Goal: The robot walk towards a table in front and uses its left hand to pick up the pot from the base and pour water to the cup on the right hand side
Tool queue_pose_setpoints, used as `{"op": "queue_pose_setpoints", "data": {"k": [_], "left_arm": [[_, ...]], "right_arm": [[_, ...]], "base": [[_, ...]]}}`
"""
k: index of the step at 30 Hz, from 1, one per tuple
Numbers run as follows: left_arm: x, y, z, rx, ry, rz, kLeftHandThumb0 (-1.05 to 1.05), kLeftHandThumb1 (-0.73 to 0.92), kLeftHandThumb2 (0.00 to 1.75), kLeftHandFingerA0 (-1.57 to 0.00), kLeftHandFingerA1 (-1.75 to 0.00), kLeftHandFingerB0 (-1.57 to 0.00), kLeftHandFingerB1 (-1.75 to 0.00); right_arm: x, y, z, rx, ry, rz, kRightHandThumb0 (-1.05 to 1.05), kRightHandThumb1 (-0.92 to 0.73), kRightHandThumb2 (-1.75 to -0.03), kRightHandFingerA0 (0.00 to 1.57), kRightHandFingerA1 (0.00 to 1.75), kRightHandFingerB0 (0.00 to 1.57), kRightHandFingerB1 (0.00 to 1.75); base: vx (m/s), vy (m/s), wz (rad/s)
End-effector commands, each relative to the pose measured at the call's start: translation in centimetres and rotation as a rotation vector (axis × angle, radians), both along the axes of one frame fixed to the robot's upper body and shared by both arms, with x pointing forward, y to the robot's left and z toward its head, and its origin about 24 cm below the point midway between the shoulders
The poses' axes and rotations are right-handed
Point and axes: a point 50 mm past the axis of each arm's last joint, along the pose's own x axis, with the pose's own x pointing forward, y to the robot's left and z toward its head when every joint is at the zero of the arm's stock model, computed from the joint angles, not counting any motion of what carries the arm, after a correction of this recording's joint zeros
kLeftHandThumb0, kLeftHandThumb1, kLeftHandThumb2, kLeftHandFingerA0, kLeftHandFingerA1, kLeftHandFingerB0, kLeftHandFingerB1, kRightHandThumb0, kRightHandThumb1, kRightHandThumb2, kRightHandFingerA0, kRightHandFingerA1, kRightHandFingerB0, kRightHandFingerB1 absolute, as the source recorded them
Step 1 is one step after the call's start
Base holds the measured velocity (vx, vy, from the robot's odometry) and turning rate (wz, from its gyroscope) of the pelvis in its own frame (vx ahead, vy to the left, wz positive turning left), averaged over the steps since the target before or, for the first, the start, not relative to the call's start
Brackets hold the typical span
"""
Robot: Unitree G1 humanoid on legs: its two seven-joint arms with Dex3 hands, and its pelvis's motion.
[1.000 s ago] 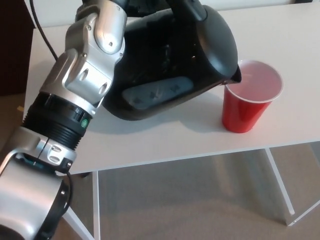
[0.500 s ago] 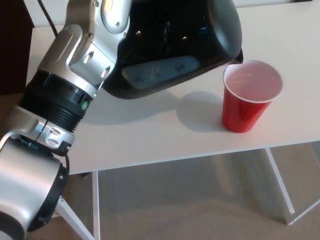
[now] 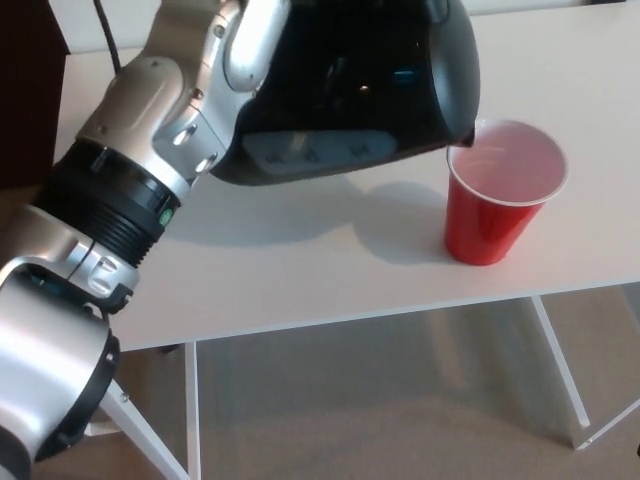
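A black electric pot (image 3: 370, 90) hangs in the air above the white table (image 3: 300, 270), carried at the end of my silver left arm (image 3: 150, 150). My left hand is mostly hidden behind the pot at the top edge, closed on its handle. The pot's spout (image 3: 468, 135) sits just over the left rim of a red plastic cup (image 3: 505, 195). The cup stands upright near the table's front right; its inside looks pale pink, and I cannot tell the water level. My right hand does not show.
The table's front edge runs just below the cup, with white legs (image 3: 560, 370) and beige carpet (image 3: 380, 400) beneath. A dark cable (image 3: 105, 35) trails over the table's back left. Dark furniture (image 3: 25, 90) stands at far left.
The pot has tipped further over the cup and now hangs higher. My left arm has swung up and slightly right. The cup has not moved.
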Motion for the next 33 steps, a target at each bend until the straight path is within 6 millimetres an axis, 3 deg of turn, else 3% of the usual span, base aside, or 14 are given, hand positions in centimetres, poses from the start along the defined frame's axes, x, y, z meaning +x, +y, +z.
{"op": "queue_pose_setpoints", "data": {"k": [1,2,4,8,9,11,12,18,19,20,21,28,33], "left_arm": [[-1.3,-1.6,2.2,0.099,-0.225,-0.089,-0.28,0.66,0.57,-0.73,-1.69,-0.79,-1.17],[-1.3,-1.8,2.1,0.107,-0.245,-0.095,-0.20,0.69,0.57,-0.74,-1.71,-0.61,-1.55],[-1.4,-2.1,2.1,0.132,-0.296,-0.104,-0.22,0.70,0.57,-0.75,-1.73,-0.56,-1.59],[-1.4,-2.3,2.1,0.152,-0.320,-0.112,-0.20,0.68,0.56,-0.75,-1.72,-0.62,-1.54],[-1.5,-2.8,2.2,0.176,-0.341,-0.121,-0.28,0.57,0.58,-0.82,-1.64,-0.96,-0.71],[-1.5,-2.8,2.2,0.179,-0.346,-0.123,-0.28,0.57,0.58,-0.82,-1.64,-0.96,-0.71],[-1.6,-3.0,2.3,0.183,-0.357,-0.132,-0.28,0.56,0.58,-0.84,-1.66,-0.95,-0.86],[-1.7,-3.4,2.6,0.222,-0.402,-0.155,-0.26,0.58,0.58,-0.83,-1.68,-0.94,-0.89],[-1.7,-3.5,2.7,0.237,-0.414,-0.159,-0.27,0.55,0.57,-0.83,-1.67,-0.96,-0.74],[-1.8,-3.6,2.9,0.259,-0.432,-0.164,-0.27,0.55,0.57,-0.83,-1.67,-0.96,-0.74],[-1.8,-3.7,3.0,0.274,-0.433,-0.157,-0.32,0.53,0.58,-0.85,-1.62,-0.98,-0.61],[-1.8,-3.7,3.4,0.278,-0.458,-0.148,-0.32,0.52,0.59,-0.88,-1.59,-0.97,-0.72],[-1.7,-3.6,3.5,0.280,-0.467,-0.138,-0.31,0.52,0.58,-0.88,-1.59,-0.98,-0.70]], "right_arm": [[0.4,-0.5,0.3,-0.028,-0.008,-0.001,-0.10,-0.41,-0.85,0.43,0.64,0.30,0.56],[0.4,-0.5,0.4,-0.034,-0.008,0.003,-0.10,-0.42,-0.86,0.43,0.63,0.28,0.55],[0.6,-0.4,0.5,-0.041,-0.008,0.009,-0.08,-0.44,-0.87,0.42,0.63,0.28,0.55],[0.6,-0.4,0.5,-0.041,-0.012,0.008,-0.09,-0.44,-0.87,0.43,0.63,0.28,0.55],[0.7,-0.4,0.7,-0.042,-0.021,0.025,-0.11,-0.62,-0.58,0.49,0.55,0.39,0.46],[0.7,-0.4,0.7,-0.043,-0.022,0.027,-0.11,-0.62,-0.58,0.49,0.55,0.39,0.46],[0.8,-0.4,0.7,-0.041,-0.020,0.026,-0.12,-0.41,-0.85,0.44,0.64,0.29,0.55],[0.9,-0.5,0.6,-0.039,-0.016,0.016,-0.11,-0.42,-0.85,0.47,0.65,0.30,0.55],[0.9,-0.5,0.6,-0.044,-0.014,0.017,-0.14,-0.59,-0.57,0.54,0.55,0.41,0.45],[0.9,-0.5,0.7,-0.051,-0.011,0.018,-0.14,-0.59,-0.57,0.54,0.55,0.41,0.45],[0.9,-0.5,0.7,-0.046,-0.011,0.028,-0.12,-0.42,-0.86,0.43,0.63,0.30,0.55],[1.1,-0.4,0.8,-0.053,-0.010,0.033,-0.11,-0.42,-0.86,0.43,0.63,0.31,0.56],[1.1,-0.3,0.9,-0.064,-0.007,0.042,-0.12,-0.42,-0.86,0.43,0.62,0.31,0.55]], "base": [[0.00,0.000,0.00],[0.00,0.000,0.00],[0.00,0.000,0.00],[0.00,0.000,0.00],[0.00,0.000,0.00],[0.00,0.000,0.00],[0.00,0.000,0.00],[0.00,0.000,0.00],[0.00,0.000,0.00],[0.00,0.000,0.00],[0.00,0.000,0.00],[0.00,0.000,0.00],[0.00,0.000,0.00]]}}
